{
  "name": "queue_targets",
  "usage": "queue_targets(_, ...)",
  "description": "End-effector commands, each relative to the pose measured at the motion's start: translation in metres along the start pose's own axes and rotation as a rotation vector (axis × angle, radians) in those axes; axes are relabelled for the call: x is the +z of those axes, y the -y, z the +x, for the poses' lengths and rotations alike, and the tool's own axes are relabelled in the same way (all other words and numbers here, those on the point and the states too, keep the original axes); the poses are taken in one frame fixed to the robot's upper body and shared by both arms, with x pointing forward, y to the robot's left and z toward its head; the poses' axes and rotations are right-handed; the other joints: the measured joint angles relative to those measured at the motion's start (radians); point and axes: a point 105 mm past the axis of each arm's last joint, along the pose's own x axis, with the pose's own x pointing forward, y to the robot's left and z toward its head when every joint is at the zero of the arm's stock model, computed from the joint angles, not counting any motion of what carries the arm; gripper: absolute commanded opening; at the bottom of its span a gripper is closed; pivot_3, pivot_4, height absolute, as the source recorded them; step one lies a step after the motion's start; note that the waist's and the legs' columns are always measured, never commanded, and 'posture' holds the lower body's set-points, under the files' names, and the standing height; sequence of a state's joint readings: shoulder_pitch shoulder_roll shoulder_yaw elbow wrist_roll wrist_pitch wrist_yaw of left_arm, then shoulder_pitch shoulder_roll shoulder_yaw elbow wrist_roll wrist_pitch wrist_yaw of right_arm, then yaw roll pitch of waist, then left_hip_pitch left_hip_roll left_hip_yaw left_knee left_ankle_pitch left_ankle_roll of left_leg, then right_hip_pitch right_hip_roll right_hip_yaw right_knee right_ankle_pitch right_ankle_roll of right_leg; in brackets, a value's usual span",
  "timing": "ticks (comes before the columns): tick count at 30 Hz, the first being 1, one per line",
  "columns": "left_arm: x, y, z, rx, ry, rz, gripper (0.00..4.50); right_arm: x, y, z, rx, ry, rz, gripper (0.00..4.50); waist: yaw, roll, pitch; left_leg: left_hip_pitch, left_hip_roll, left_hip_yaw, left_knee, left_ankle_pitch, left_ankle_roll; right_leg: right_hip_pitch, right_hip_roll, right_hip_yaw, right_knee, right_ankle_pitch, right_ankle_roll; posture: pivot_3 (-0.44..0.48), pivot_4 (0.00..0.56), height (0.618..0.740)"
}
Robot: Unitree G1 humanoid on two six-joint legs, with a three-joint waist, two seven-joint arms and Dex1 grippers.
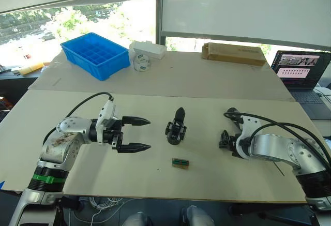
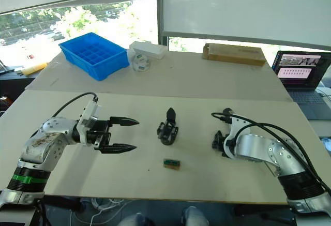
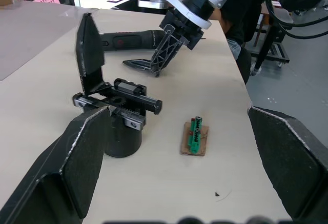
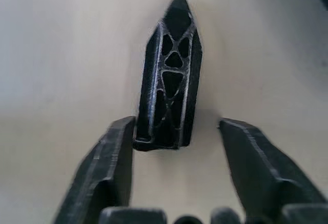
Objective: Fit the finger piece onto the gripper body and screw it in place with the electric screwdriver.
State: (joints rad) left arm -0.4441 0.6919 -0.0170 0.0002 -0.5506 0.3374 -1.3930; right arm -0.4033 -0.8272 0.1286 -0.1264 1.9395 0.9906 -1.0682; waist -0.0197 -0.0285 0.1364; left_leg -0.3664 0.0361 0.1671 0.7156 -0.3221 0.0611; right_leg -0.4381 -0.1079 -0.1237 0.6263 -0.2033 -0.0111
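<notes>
Fingers of the right gripper (image 4: 174, 183) stand spread on either side of the finger piece (image 4: 170, 80), which lies flat on the table (image 1: 217, 184) with its wide end between the tips and its point aimed away; one finger touches its edge, the other stands apart. The left gripper (image 1: 144, 134) is spread too, empty, its tips aimed toward the gripper body (image 1: 176, 127), which stands upright just beyond them, one pointed finger sticking up. A small green-topped block (image 1: 180, 163) lies near the body, on the side nearer the robot. In the left wrist view the screwdriver (image 3: 134, 40) lies on its side just behind the right gripper; its bit end shows just past the gripper, on the right.

Farther off on a second tabletop, a blue bin (image 1: 96, 54) with a grid of compartments sits by the window; what they hold cannot be made out. Beside it are a white box (image 1: 148, 49) and a small round thing, then a long cardboard box (image 1: 234, 53). A laptop (image 1: 301, 72) sits open, cut off at the edge.
</notes>
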Motion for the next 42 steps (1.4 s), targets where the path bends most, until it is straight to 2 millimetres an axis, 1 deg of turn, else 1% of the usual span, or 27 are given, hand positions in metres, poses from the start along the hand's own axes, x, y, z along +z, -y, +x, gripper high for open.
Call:
queue_targets(1,0.013,-0.007,-0.005,0.019,0.013,0.065,4.50,-0.022,-0.004,0.010,0.023,-0.087,0.006,1.28,-0.002,0.000,0.000,0.000,0.000,0.000,0.000,0.000,-0.001,0.000,0.000,0.000,0.000,0.000,0.000,0.000,0.150,0.740)
queue_targets(2,0.014,-0.009,-0.005,0.019,0.014,0.066,4.50,-0.022,-0.001,0.010,0.014,-0.082,0.006,1.11,-0.002,0.000,0.000,0.000,0.001,0.000,-0.001,0.001,-0.001,0.000,0.000,0.000,0.000,0.000,-0.001,0.000,0.150,0.740)
queue_targets(5,0.015,-0.011,-0.005,0.023,0.023,0.069,4.50,-0.018,0.006,0.006,0.006,-0.037,0.026,1.11,0.003,0.000,0.000,0.001,0.001,0.000,-0.002,0.001,-0.002,0.000,0.000,0.000,0.000,-0.001,-0.002,0.000,0.150,0.740)
queue_targets(7,0.022,-0.015,-0.003,0.055,0.072,0.046,4.50,-0.008,0.005,0.000,0.047,0.053,0.032,1.11,0.007,0.000,0.000,0.000,0.001,0.000,-0.002,0.001,-0.002,0.000,0.001,0.000,0.000,-0.001,-0.002,0.000,0.150,0.740)
queue_targets(8,0.027,-0.019,-0.002,0.085,0.109,0.023,4.50,-0.003,0.006,-0.007,0.059,0.110,0.019,1.11,0.007,0.000,0.000,0.000,0.001,0.000,-0.002,0.001,-0.002,0.000,0.001,0.000,0.000,-0.001,-0.002,0.000,0.150,0.740)
queue_targets(10,0.035,-0.026,-0.002,0.153,0.177,-0.049,4.50,0.010,-0.001,-0.027,0.127,0.268,-0.097,1.11,0.009,0.002,0.001,-0.001,0.001,0.000,-0.001,0.001,-0.001,-0.001,0.000,0.000,0.000,-0.001,-0.001,0.000,0.150,0.740)
queue_targets(12,0.041,-0.030,-0.003,0.203,0.217,-0.109,4.50,0.017,-0.007,-0.042,0.166,0.381,-0.188,1.11,0.009,0.006,0.003,-0.003,0.001,0.000,-0.001,0.000,0.000,-0.002,0.000,0.001,0.000,-0.003,0.005,0.000,0.150,0.740)
queue_targets(13,0.044,-0.035,-0.005,0.244,0.244,-0.150,4.50,0.022,-0.012,-0.052,0.193,0.454,-0.216,1.11,0.009,0.006,0.003,-0.003,0.001,0.000,-0.001,0.000,0.000,-0.002,-0.001,0.001,0.000,-0.003,0.006,0.000,0.150,0.740)
queue_targets(14,0.054,-0.039,-0.005,0.278,0.303,-0.186,4.50,0.030,-0.023,-0.068,0.220,0.568,-0.291,1.11,0.010,0.006,0.004,-0.003,0.001,0.000,-0.001,0.000,0.000,-0.002,0.000,0.001,0.000,-0.003,0.007,0.000,0.150,0.740)
queue_targets(16,0.071,-0.046,-0.003,0.327,0.414,-0.231,4.50,0.042,-0.048,-0.096,0.297,0.772,-0.431,1.11,0.009,0.006,0.004,-0.003,0.001,-0.001,-0.001,0.001,0.000,-0.003,0.000,0.001,0.000,-0.004,0.007,0.000,0.150,0.740)
queue_targets(17,0.076,-0.049,-0.002,0.344,0.450,-0.245,4.50,0.044,-0.056,-0.104,0.325,0.838,-0.477,1.11,0.010,0.006,0.004,-0.003,0.001,-0.001,-0.001,0.001,0.000,-0.003,0.000,0.001,0.000,-0.004,0.007,0.000,0.150,0.740)
queue_targets(18,0.080,-0.051,-0.001,0.363,0.479,-0.253,4.50,0.045,-0.061,-0.108,0.335,0.878,-0.518,1.11,0.010,0.006,0.004,-0.003,0.001,-0.001,-0.001,0.001,0.000,-0.003,0.000,0.001,0.000,-0.004,0.008,0.000,0.150,0.740)
queue_targets(20,0.097,-0.060,0.008,0.442,0.617,-0.296,4.50,0.046,-0.088,-0.121,0.373,1.019,-0.654,1.11,0.014,0.006,0.004,-0.002,0.001,-0.001,-0.001,0.001,0.000,-0.002,0.000,0.001,0.000,-0.004,0.008,0.000,0.150,0.740)
queue_targets(21,0.102,-0.064,0.012,0.472,0.660,-0.320,4.50,0.047,-0.096,-0.126,0.382,1.077,-0.693,1.11,0.016,0.006,0.004,-0.002,0.000,-0.001,-0.001,0.001,0.000,-0.001,0.000,0.001,0.000,-0.004,0.008,0.000,0.150,0.740)
queue_targets(23,0.110,-0.065,0.019,0.482,0.733,-0.362,4.50,0.049,-0.109,-0.129,0.408,1.139,-0.727,1.11,0.019,0.006,0.004,-0.002,-0.002,-0.001,-0.001,0.001,0.000,-0.001,0.000,0.001,0.000,-0.003,0.007,0.000,0.150,0.740)
queue_targets(25,0.117,-0.062,0.029,0.461,0.811,-0.415,4.50,0.044,-0.126,-0.126,0.475,1.131,-0.782,1.11,0.022,0.006,0.004,-0.002,-0.002,-0.001,-0.001,0.001,0.000,-0.002,0.000,0.001,0.000,-0.001,0.003,0.000,0.150,0.740)
queue_targets(27,0.127,-0.053,0.037,0.376,0.879,-0.458,4.50,0.043,-0.135,-0.126,0.495,1.157,-0.855,1.11,0.023,0.006,0.004,-0.002,-0.003,-0.001,-0.001,0.001,0.000,-0.002,0.000,0.000,-0.001,0.000,0.001,0.000,0.150,0.740)
queue_targets(29,0.131,-0.041,0.048,0.289,0.866,-0.456,4.50,0.046,-0.136,-0.120,0.484,1.158,-0.896,1.11,0.022,0.006,0.004,-0.002,-0.003,-0.001,-0.001,0.001,0.000,-0.002,0.001,-0.001,-0.001,0.000,0.001,0.000,0.150,0.740)
queue_targets(31,0.127,-0.038,0.055,0.267,0.837,-0.480,4.50,0.050,-0.138,-0.117,0.480,1.164,-0.919,1.11,0.023,0.006,0.004,-0.002,-0.004,0.000,-0.001,0.001,0.000,-0.002,0.001,-0.002,-0.001,0.000,0.001,0.000,0.150,0.740)
queue_targets(33,0.122,-0.039,0.058,0.276,0.810,-0.496,4.50,0.053,-0.140,-0.117,0.481,1.178,-0.934,1.11,0.023,0.006,0.004,-0.002,-0.004,0.000,-0.001,0.001,-0.001,-0.001,0.001,-0.002,-0.001,0.000,0.001,0.000,0.150,0.740)
queue_targets(37,0.116,-0.042,0.062,0.297,0.793,-0.535,4.50,0.057,-0.142,-0.116,0.474,1.182,-0.955,1.11,0.021,0.006,0.004,-0.002,-0.004,0.000,-0.001,0.001,-0.001,-0.001,0.002,-0.002,0.000,-0.001,0.004,0.000,0.150,0.740)
queue_targets(42,0.110,-0.039,0.068,0.286,0.760,-0.563,4.50,0.062,-0.143,-0.115,0.461,1.186,-0.975,1.11,0.020,0.006,0.004,-0.002,-0.004,0.000,-0.001,0.001,-0.002,-0.001,0.002,-0.002,0.000,-0.001,0.003,0.000,0.150,0.740)
